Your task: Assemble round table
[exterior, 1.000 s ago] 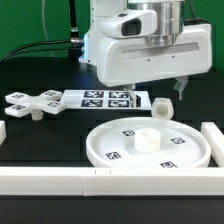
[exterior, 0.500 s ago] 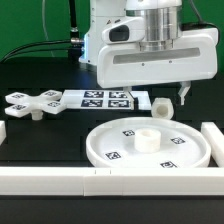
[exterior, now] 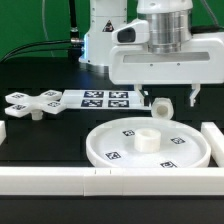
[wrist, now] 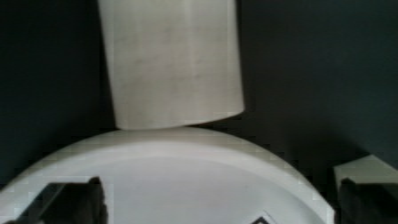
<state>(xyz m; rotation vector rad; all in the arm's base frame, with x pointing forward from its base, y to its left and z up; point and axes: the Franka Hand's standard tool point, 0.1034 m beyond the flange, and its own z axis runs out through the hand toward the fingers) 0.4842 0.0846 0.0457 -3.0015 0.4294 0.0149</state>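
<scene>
In the exterior view the disc lies flat on the black table at the near middle, rim up. Its hub stands bare at the centre with nothing set in it. The post sits on the table just beyond the disc's far edge, apart from it. The cross-shaped foot lies well off toward the exterior view's left, beside the marker board. White rails border the near side and the ends.

The claw hangs low over the post with its fingers spread apart, one on either side. Nothing is clamped, and I cannot tell whether either finger touches the post.

In the wrist view the post shows as a long white cylinder, apparently lying on its side, with one end close to the curved white edge of the disc. Dark shapes in the picture's corners are too unclear to name.

Judging by this, the assembly has hardly begun: all three parts are separate. The step in hand looks like gripping the post. Seating it in the hub and fitting the foot are left to do.
</scene>
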